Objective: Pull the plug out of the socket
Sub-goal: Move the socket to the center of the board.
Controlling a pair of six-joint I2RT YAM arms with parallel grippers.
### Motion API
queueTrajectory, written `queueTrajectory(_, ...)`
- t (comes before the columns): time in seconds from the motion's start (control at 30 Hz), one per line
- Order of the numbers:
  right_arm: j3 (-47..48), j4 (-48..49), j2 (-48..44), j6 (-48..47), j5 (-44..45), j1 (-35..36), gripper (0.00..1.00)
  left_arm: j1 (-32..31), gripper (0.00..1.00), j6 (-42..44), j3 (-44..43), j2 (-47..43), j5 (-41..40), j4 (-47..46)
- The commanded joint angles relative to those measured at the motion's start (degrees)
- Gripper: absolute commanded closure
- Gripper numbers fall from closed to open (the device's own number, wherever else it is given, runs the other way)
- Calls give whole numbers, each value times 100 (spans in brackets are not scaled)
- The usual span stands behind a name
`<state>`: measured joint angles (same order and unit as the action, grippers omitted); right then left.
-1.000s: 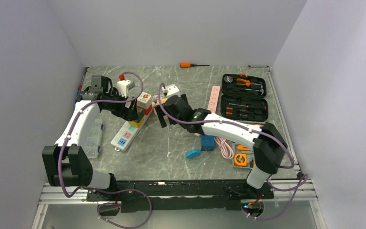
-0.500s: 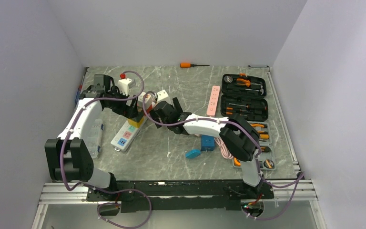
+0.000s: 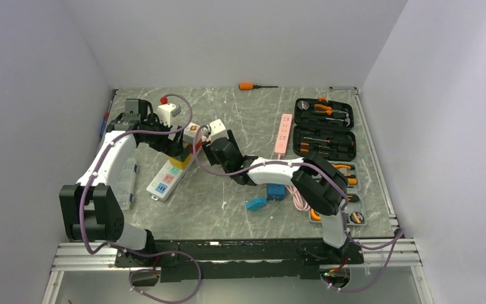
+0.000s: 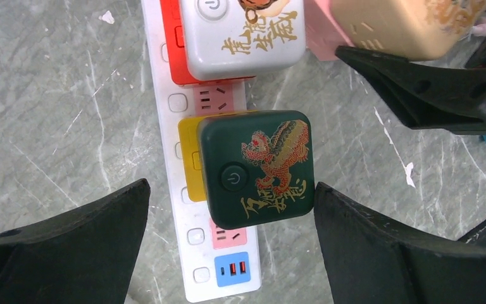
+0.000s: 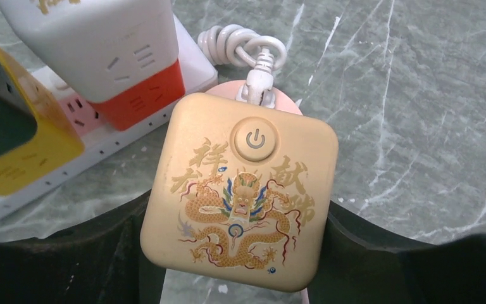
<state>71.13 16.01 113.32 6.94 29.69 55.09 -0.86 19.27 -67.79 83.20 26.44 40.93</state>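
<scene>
Gold cube plug, dragon print, round power button, centre frame.
Right gripper pinches its sides; left gripper stands spread.

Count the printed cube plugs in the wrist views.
3: white cube on a red base, dark green cube on a yellow base, both on the strip; gold cube within the right end effector. Others may be hidden.

Left arm: being held stretched forward from its base, wrist being turned inward to the right. Left gripper: being pointed downward, jaws being held wide apart. Right arm: being held folded at the elbow, forearm being reached leftward across the middle. Right gripper: being pointed downward, jaws being held partly closed; gold cube plug being gripped.
</scene>
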Motion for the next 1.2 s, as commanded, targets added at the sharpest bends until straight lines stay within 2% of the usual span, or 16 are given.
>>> queueTrajectory(0.0,-598,132,-567,-238,-58,-54,49,69,1,332,145,47,-972,-451)
queueTrajectory(0.23,-1494,-42,-1538,-215,-393,-245,49,69,0,421,156,74,-1055,-462)
queueTrajectory(0.53,-1941,-721,-2276,-115,-1400,-486,49,69,1,586,137,47,-1089,-409)
queueTrajectory(0.73,-2270,-910,-2697,127,-1343,-487,49,69,1,614,71,36,-1072,-383)
queueTrajectory(0.93,-2601,-1143,-3229,361,-1244,-491,48,69,1,571,3,-56,-579,-268)
queueTrajectory(1.03,-2680,-1214,-3339,369,-1333,-482,45,18,1,563,-98,-112,-315,-131)
queueTrajectory(1.17,-2692,-1205,-3240,322,-1453,-479,34,-207,1,595,-298,-225,-78,102)
